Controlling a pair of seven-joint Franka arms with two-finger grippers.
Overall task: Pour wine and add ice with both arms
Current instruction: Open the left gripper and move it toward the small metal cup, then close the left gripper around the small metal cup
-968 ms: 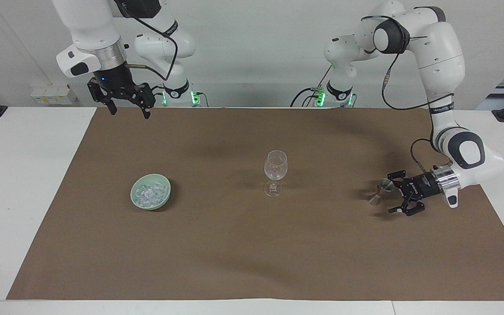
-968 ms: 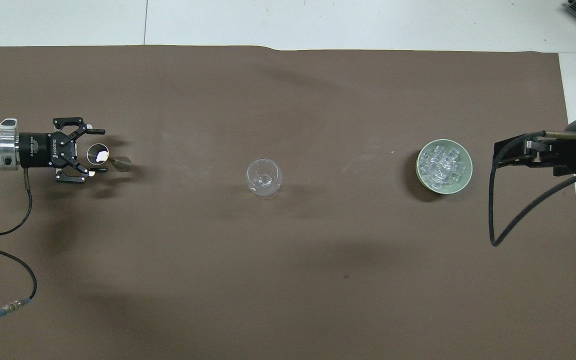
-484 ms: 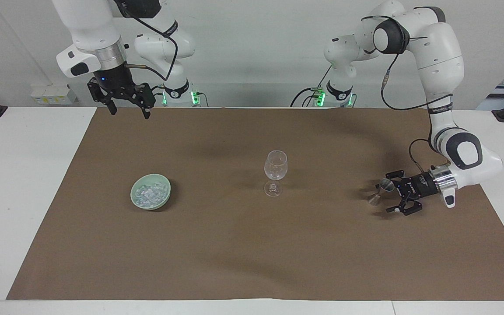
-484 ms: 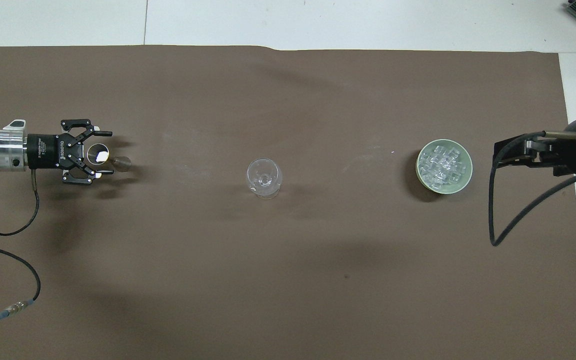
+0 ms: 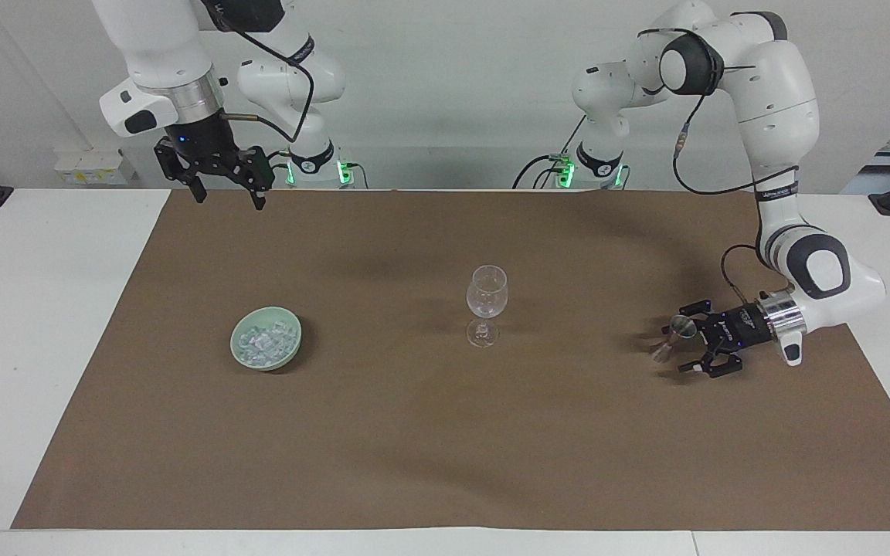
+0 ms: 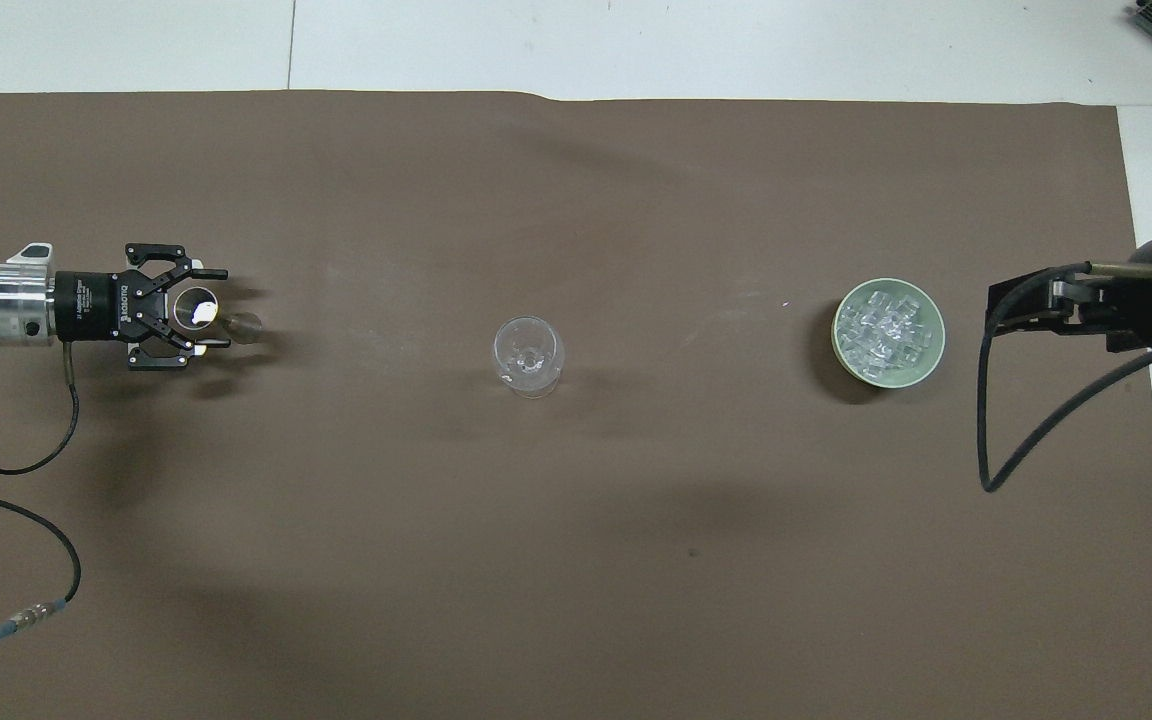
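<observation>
Wine glass (image 5: 486,303): empty, upright mid-worktop, reachable by both arms

Jigger (image 5: 672,337): 9 o'clock of glass in overhead view, standing upright on the table between the parted fingers of the left hand (image 5: 686,340), for pouring

Ice (image 6: 886,328): in green bowl (image 6: 926,367), 3 o'clock

Right hand (image 5: 229,189): open, waiting aloft, arm's own end
</observation>
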